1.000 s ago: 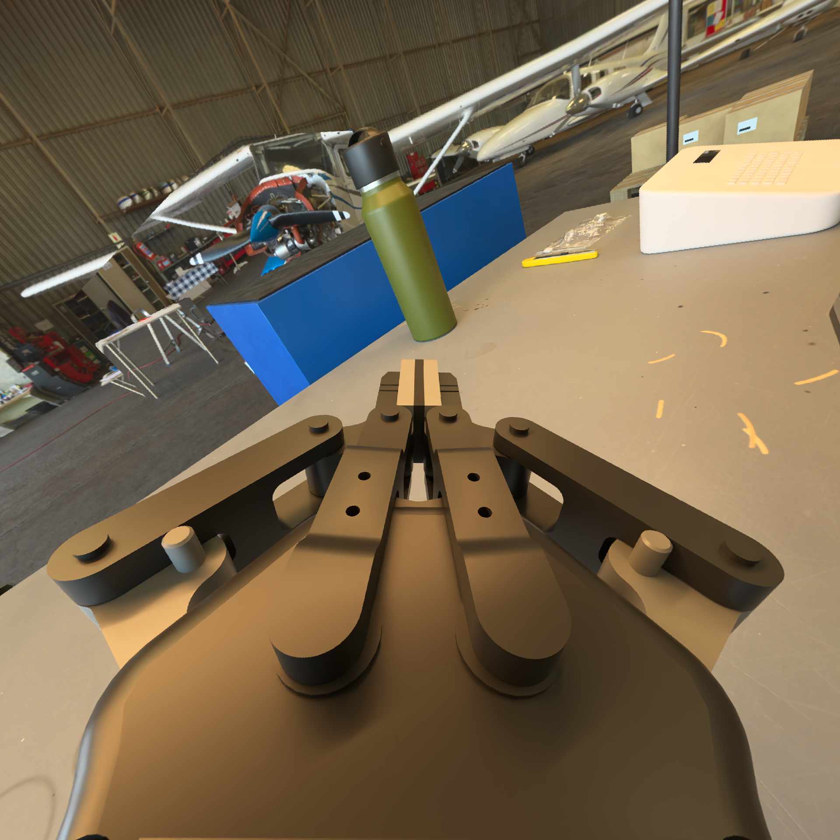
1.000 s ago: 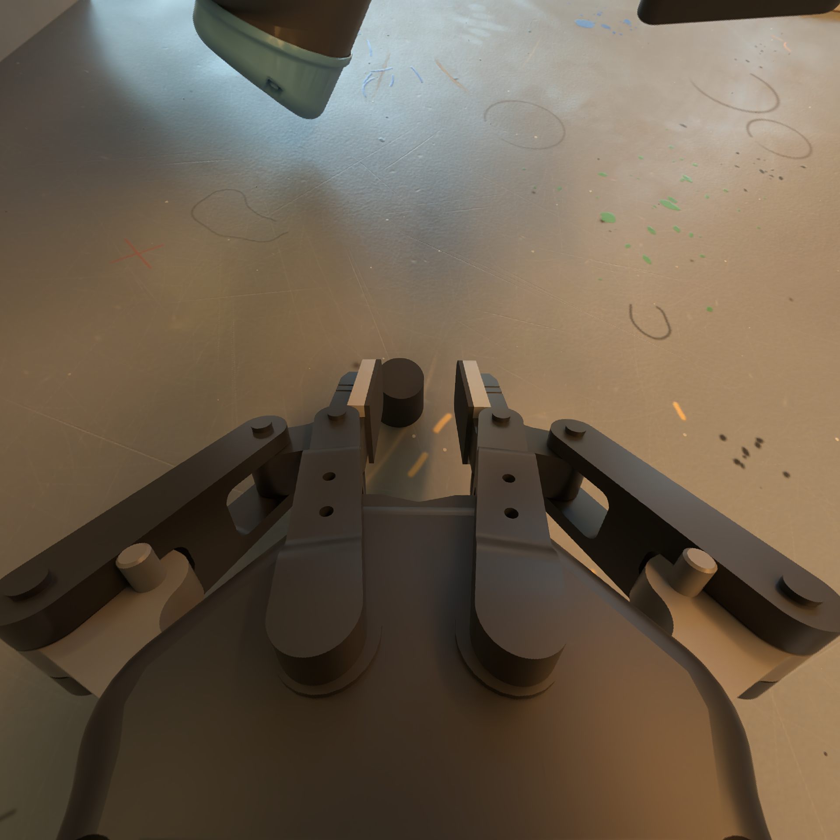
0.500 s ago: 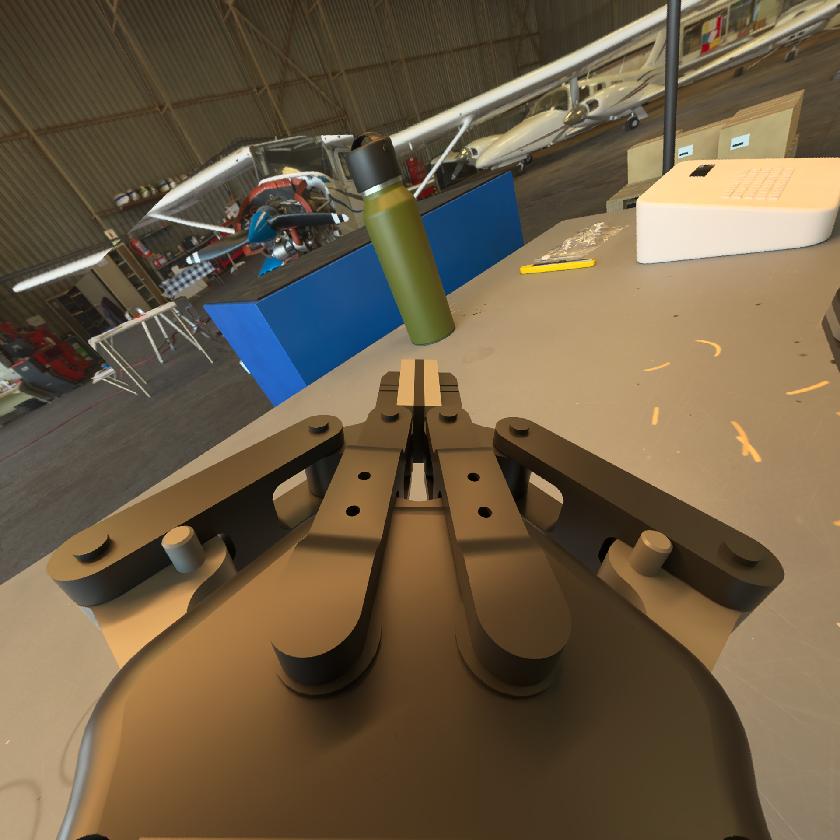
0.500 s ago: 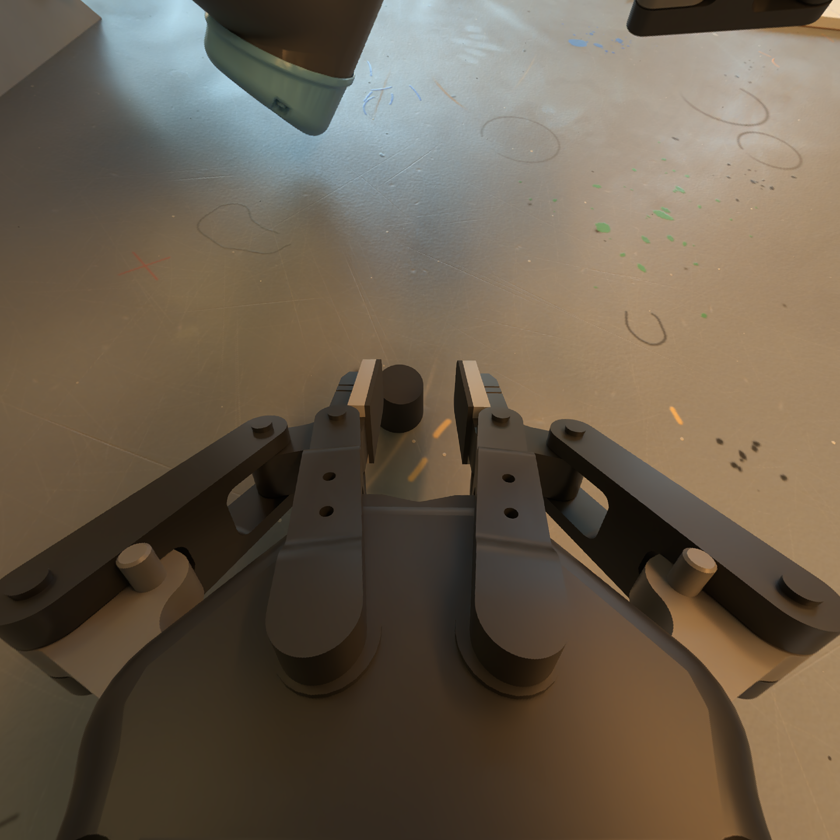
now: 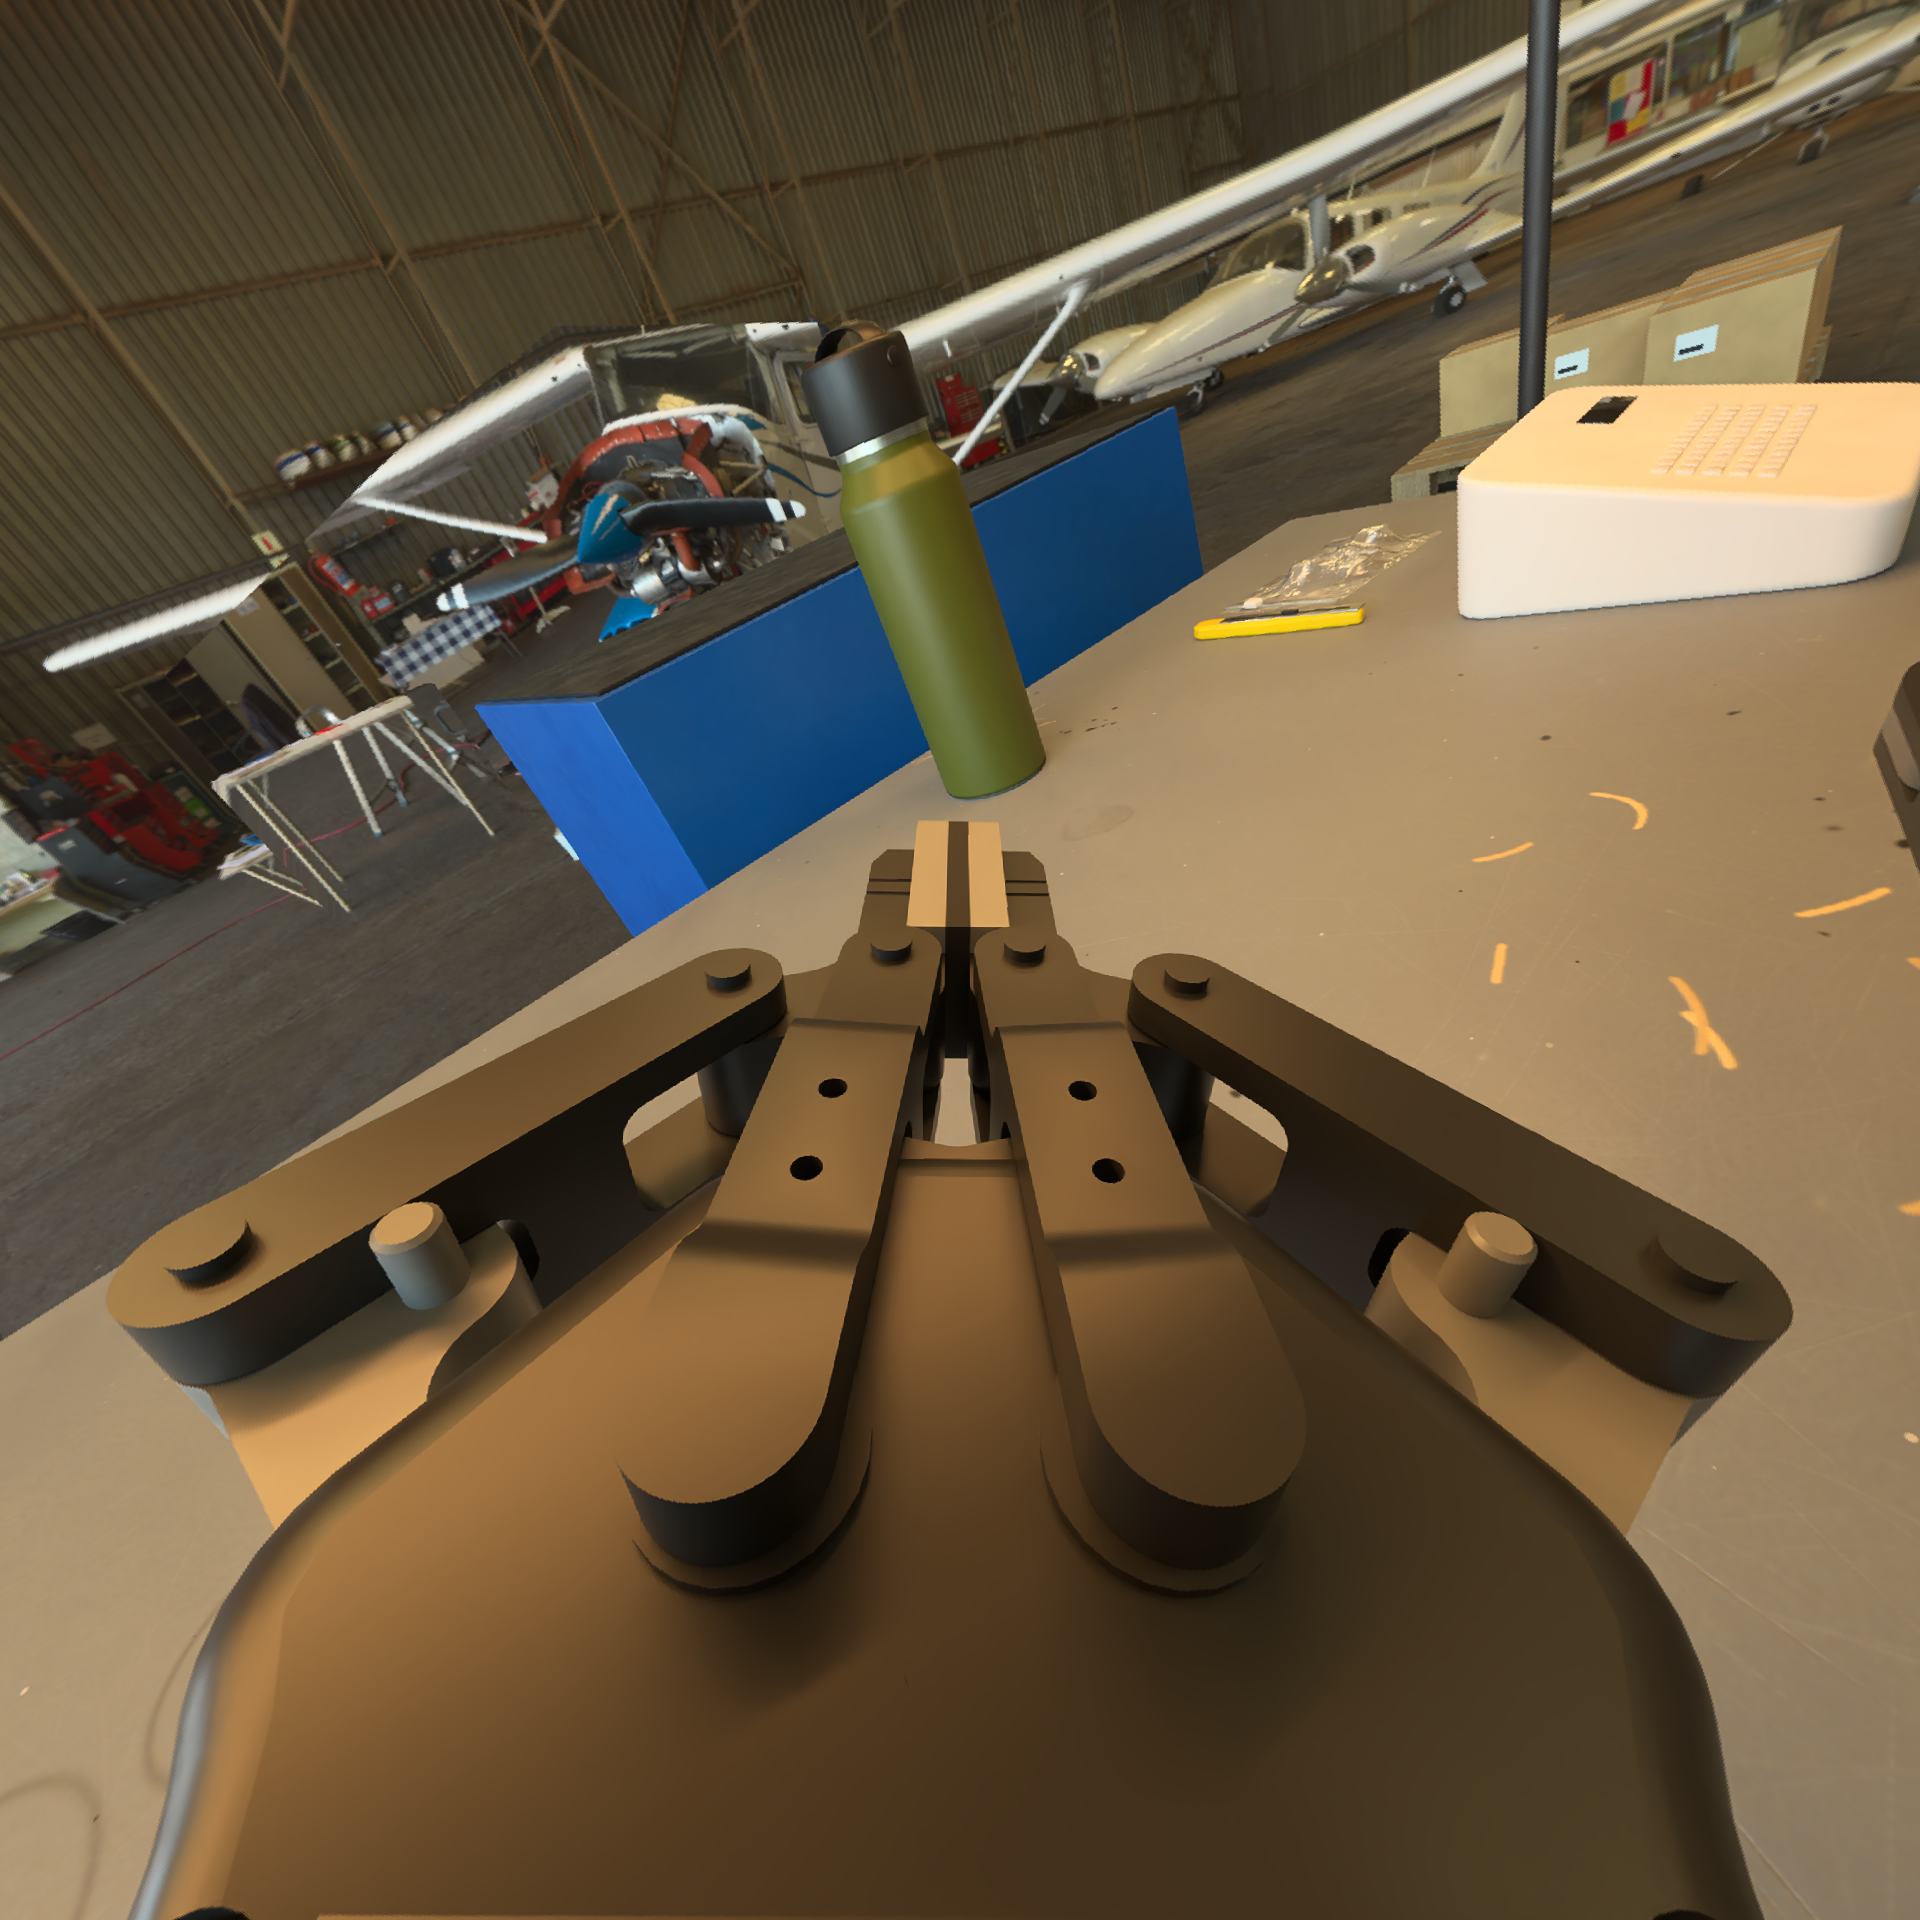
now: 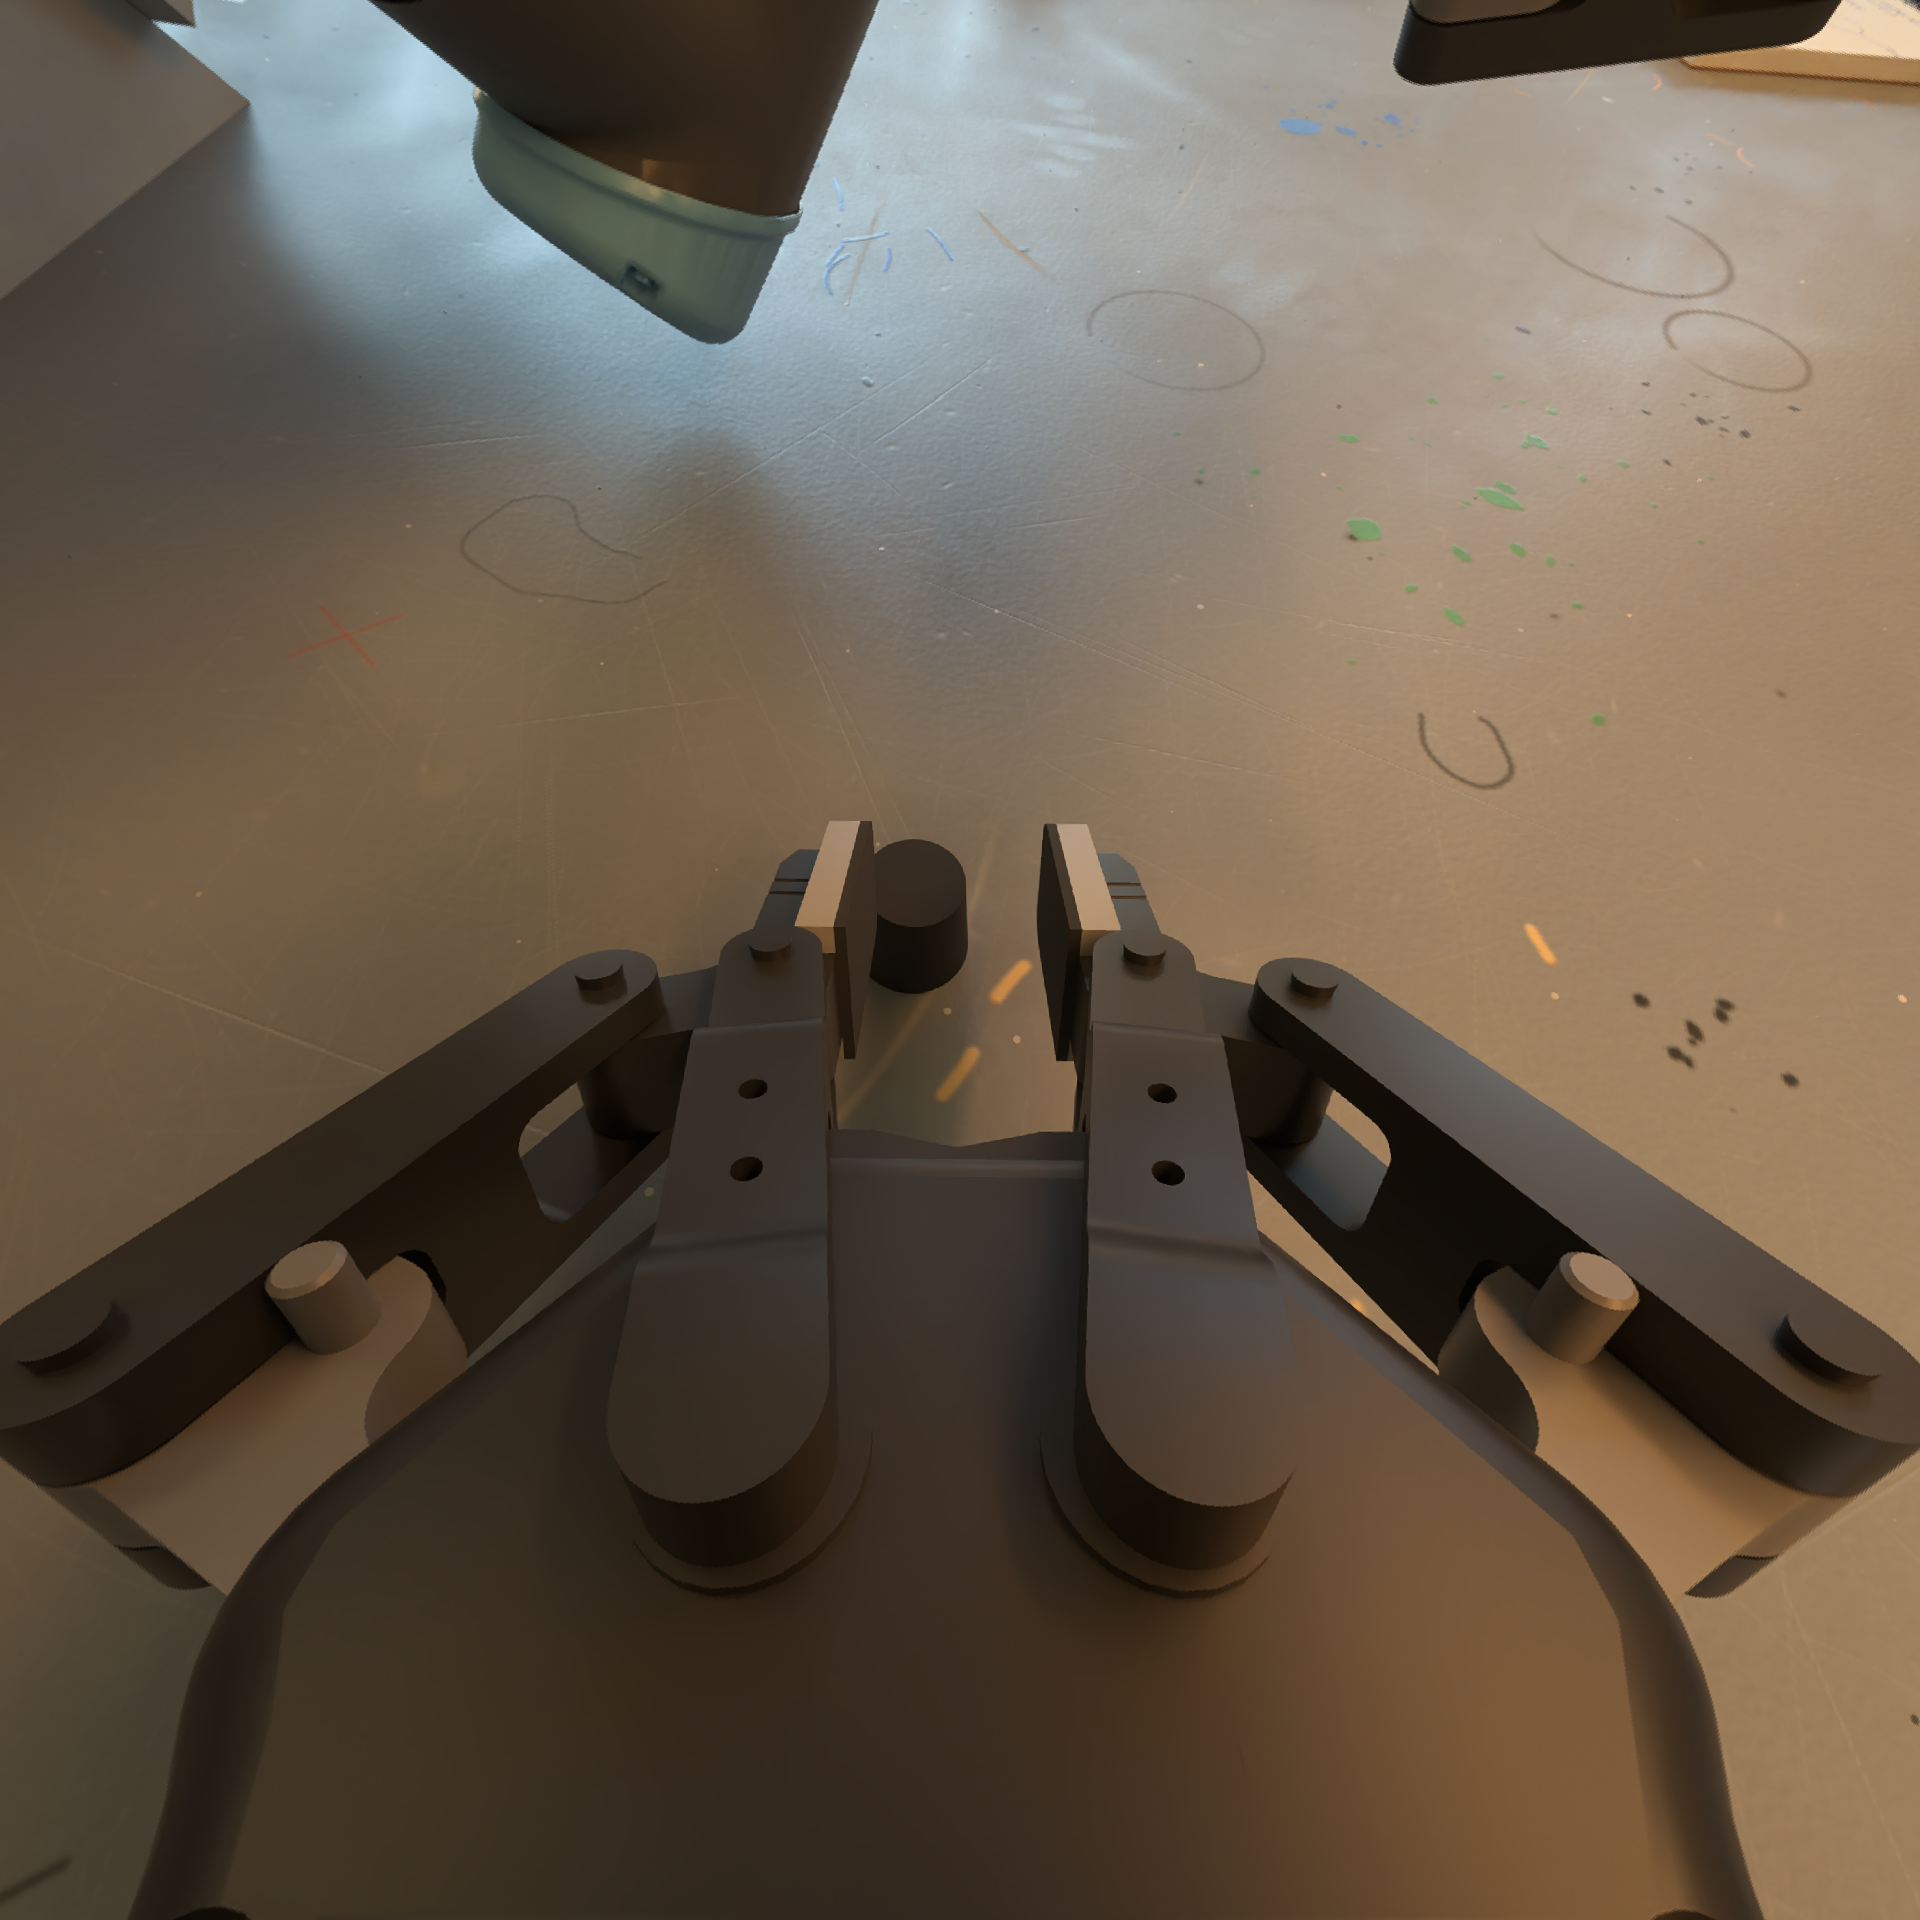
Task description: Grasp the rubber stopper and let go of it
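Observation:
A small dark rubber stopper (image 6: 920, 914) stands on the grey table (image 6: 1039, 623) in the right wrist view. My right gripper (image 6: 951, 883) is open around it. The stopper sits close against the left pad (image 6: 836, 878), with a clear gap to the right pad (image 6: 1081, 878). Whether the left pad touches it I cannot tell. My left gripper (image 5: 957, 871) is shut and empty above the table (image 5: 1351, 831), pointing toward an olive-green bottle (image 5: 935, 592). The stopper does not show in the left wrist view.
A white box-shaped device (image 5: 1683, 499) and a yellow-edged packet (image 5: 1288, 608) lie far right. A blue block (image 5: 831, 665) stands beyond the table edge. The other arm's pale ring and dark body (image 6: 644, 187) hang over the far left of the table.
The right view has pulled back a little, so the far arm and table marks sit lower in frame; the stopper stays between the open fingers. The left view has shifted slightly; its gripper stays shut.

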